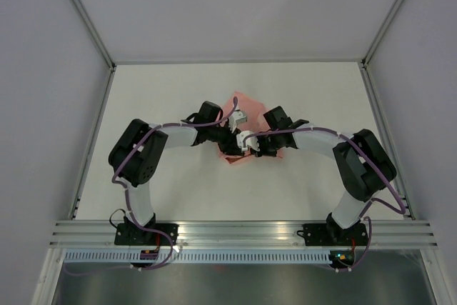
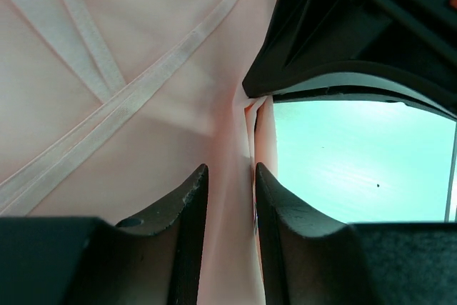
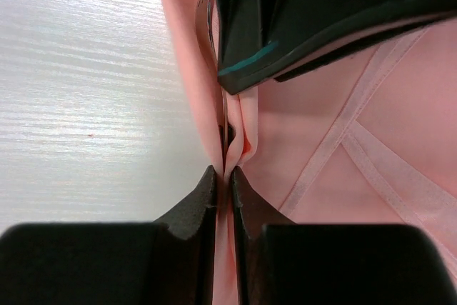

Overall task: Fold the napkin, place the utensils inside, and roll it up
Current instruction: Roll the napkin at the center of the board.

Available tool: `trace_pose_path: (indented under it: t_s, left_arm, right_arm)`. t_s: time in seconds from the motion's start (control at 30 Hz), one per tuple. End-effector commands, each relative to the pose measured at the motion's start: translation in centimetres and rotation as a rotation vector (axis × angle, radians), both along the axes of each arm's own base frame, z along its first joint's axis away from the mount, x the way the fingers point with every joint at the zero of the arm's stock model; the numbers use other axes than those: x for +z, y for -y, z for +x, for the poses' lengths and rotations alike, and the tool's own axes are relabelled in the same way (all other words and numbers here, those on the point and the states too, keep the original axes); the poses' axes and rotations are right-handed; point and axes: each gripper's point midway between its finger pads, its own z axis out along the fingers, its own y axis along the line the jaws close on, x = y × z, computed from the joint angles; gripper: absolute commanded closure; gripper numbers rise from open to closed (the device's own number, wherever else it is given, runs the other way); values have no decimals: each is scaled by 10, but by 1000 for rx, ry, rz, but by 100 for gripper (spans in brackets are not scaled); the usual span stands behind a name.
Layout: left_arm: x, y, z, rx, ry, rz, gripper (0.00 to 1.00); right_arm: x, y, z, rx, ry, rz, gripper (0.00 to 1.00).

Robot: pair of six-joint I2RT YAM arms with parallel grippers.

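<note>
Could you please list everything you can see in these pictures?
napkin: one, pale pink with paler hem bands, bunched in the middle of the table under both grippers
table: one, white, under everything
walls: grey, on the left, far and right sides of the table
rail: one, silver, along the near edge, carrying the arm bases
cables: purple, running along each arm
arms: two, black and pale grey, bent in toward the centre
left gripper: one, black, part open at a fold of the napkin
right gripper: one, black, pinching a fold of the napkin
</note>
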Motion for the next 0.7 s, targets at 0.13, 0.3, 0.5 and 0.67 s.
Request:
trace_pose_path:
  t_s: [0.13,0.3,0.5,0.67]
  left_arm:
    - [54,2,16,55,77,-160,62]
    - [67,-14,36,202,154,-168,62]
    - [103,-56,72,549,349,-225,67]
    - [142,-78,67,679,496,-336,65]
  right_arm:
    - [-8,5,-5,-8,-73,-45,99]
    - [-11,6,-8,1,-147,-76,100]
    - [-9,8,-10,23,-295,-99,100]
    - [-8,7,-1,44,-429,-111,100]
